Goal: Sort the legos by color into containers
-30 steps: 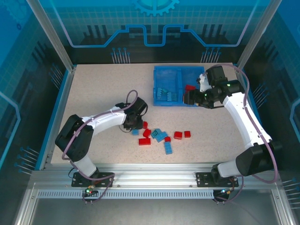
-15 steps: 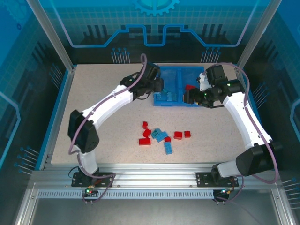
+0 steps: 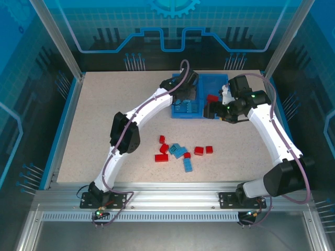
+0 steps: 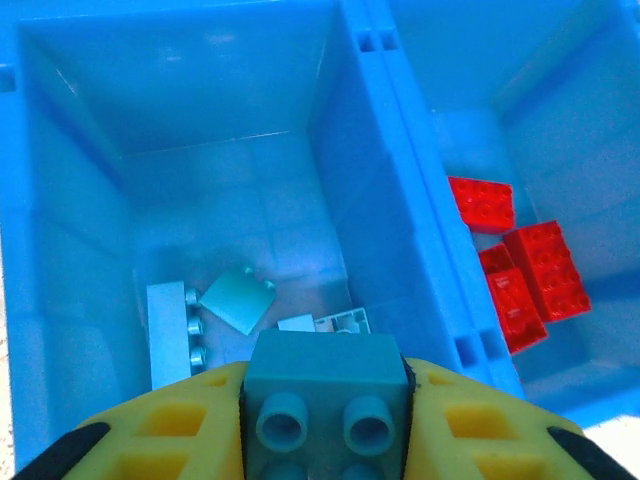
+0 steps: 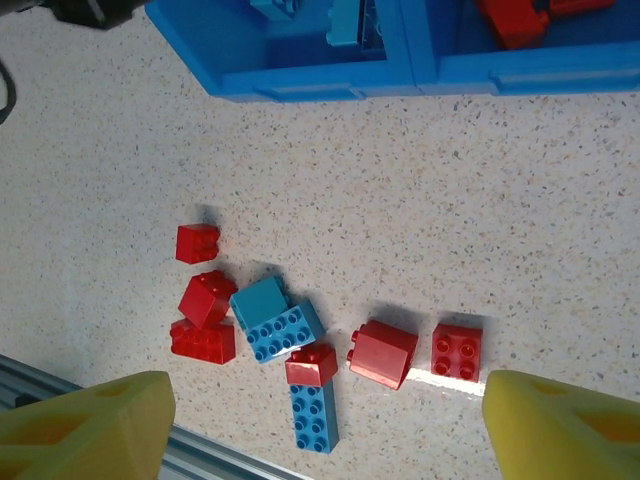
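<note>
Left wrist view: the left gripper (image 4: 325, 425) pinches a light blue brick (image 4: 325, 372) between its yellow fingers (image 4: 170, 425). The brick's studs face the camera, and it hangs above the left compartment (image 4: 200, 90) of the bin (image 4: 60, 60). On that compartment's floor, from 10 to 12 o'clock of the held piece, lie three pale bricks (image 4: 170, 335). The long one is on its side with its studs pointing to 3 o'clock. Across the divider (image 4: 400, 230), at 2 o'clock, three red bricks (image 4: 545, 268) rest in the right compartment (image 4: 560, 120). Two of them touch, and the third sits just beyond.

Top external view: the left gripper (image 3: 184, 93) reaches over the bin (image 3: 191, 116) from its 9 o'clock side. The right gripper (image 3: 211, 110) hovers at the bin's 5 o'clock edge. The bin stands at the far side of the speckled table (image 3: 115, 115). Loose bricks (image 3: 180, 150), red and blue, are scattered at 6 o'clock of the bin, well apart from it.

Right wrist view: the right gripper (image 5: 325, 425) has its yellow fingers (image 5: 85, 420) spread wide at the lower corners. It looks down on the loose bricks (image 5: 383, 353). A cluster of red and blue pieces touches at 7 o'clock, and two red ones sit side by side at 5 o'clock. A long blue one lies nearest the camera. The bin's near wall (image 5: 320, 80) runs along 12 o'clock.
</note>
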You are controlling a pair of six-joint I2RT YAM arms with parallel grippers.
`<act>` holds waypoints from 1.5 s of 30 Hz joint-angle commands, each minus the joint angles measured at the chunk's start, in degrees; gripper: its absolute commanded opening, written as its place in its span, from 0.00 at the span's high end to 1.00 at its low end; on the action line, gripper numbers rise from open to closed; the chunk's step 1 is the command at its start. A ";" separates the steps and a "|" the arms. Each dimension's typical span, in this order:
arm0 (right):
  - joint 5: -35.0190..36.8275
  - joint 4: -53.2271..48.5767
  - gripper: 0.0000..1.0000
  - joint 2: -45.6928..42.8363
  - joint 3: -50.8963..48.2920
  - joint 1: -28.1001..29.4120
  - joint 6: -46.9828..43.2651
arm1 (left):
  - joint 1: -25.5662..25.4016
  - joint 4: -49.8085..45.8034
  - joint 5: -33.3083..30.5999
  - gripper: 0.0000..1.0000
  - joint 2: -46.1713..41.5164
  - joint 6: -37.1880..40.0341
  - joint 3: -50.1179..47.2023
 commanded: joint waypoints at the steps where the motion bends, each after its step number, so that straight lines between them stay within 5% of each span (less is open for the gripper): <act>1: 1.02 -0.14 0.15 -1.78 -0.66 1.05 0.88 | -0.22 -5.86 -3.35 0.73 4.13 1.18 6.29; 7: 1.81 -1.30 0.11 -2.30 0.46 1.08 0.37 | -0.16 -15.47 -4.96 0.64 14.64 2.14 24.17; 13: 1.80 -2.33 0.10 -3.03 0.29 1.09 -0.35 | -0.12 -26.08 -4.61 0.41 25.83 3.70 48.17; 28: 2.66 -2.26 0.07 -6.49 -4.79 1.39 -1.35 | 0.45 -32.01 -5.57 0.01 16.64 8.91 48.22; 36: 10.29 2.50 0.09 -8.68 -16.70 3.48 1.60 | 0.37 -40.07 -8.29 0.01 8.43 14.64 48.26; 45: 14.55 11.52 0.28 -6.43 -29.43 7.28 2.46 | 0.45 -50.26 -10.67 0.01 2.48 13.38 47.87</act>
